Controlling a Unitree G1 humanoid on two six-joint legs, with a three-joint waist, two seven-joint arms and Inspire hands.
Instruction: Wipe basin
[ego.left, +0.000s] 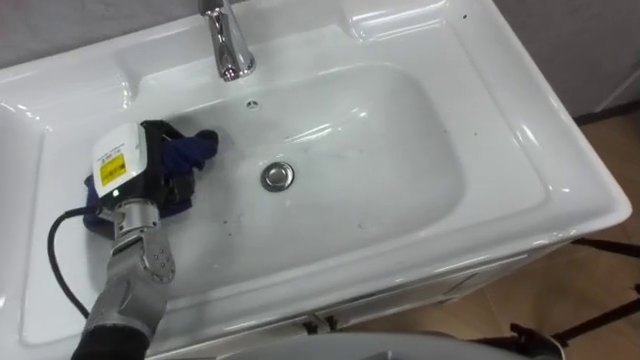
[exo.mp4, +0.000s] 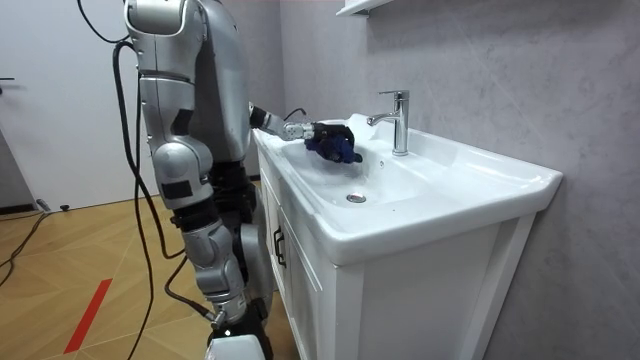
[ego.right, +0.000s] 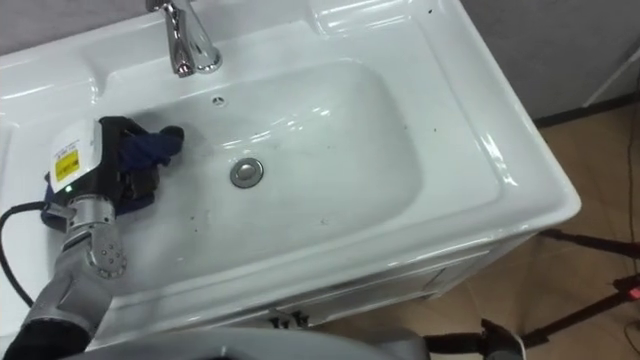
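Note:
The white basin (ego.left: 520, 150) lies before me with a chrome drain (ego.left: 278, 176) at its middle. My left hand (ego.left: 150, 168) rests against the bowl's left wall, its fingers curled on a dark blue cloth (ego.left: 197, 147) that bunches out towards the tap. In the room view I stand at the cabinet's front with the left hand (exo.mp4: 325, 133) reaching over the rim, and the blue cloth (exo.mp4: 343, 152) sits under it. The right eye view has the same left hand (ego.right: 108, 160) and cloth (ego.right: 160, 143).
A chrome tap (ego.left: 228, 45) stands at the back rim, just behind the cloth. The bowl's right half is bare white. A white cabinet (exo.mp4: 400, 300) carries the basin, with wooden floor (ego.left: 600, 290) to its right.

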